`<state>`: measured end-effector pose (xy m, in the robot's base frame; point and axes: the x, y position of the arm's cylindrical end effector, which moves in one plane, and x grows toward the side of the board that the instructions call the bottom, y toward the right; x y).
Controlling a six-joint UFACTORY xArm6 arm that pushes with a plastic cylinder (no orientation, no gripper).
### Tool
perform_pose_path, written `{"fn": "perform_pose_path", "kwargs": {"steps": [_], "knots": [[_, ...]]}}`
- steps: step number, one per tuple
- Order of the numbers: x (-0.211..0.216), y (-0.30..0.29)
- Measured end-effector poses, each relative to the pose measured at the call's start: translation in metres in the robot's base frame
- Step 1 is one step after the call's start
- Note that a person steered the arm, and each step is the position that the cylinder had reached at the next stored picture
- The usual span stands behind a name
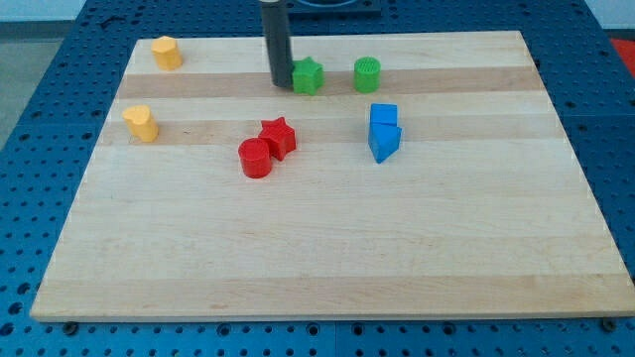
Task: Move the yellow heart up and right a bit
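Observation:
The yellow heart [142,123] lies near the board's left edge, in the upper half. My tip [282,84] is on the board near the top middle, well to the right of and above the heart. It stands just left of the green star [309,75], almost touching it. A second yellow block [166,52], with flat sides, sits at the top left corner, above the heart.
A green cylinder [367,74] lies right of the green star. A red star [279,136] and a red cylinder [255,158] touch near the middle. A blue cube [384,116] and a blue wedge [384,143] sit together at right. The wooden board [327,268] rests on a blue pegboard.

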<state>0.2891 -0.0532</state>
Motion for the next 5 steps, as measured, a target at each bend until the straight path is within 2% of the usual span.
{"fn": "perform_pose_path", "kwargs": {"steps": [2,3,4,5], "knots": [[0.000,0.046],[0.000,0.049],[0.001,0.043],[0.035,-0.006]]}}
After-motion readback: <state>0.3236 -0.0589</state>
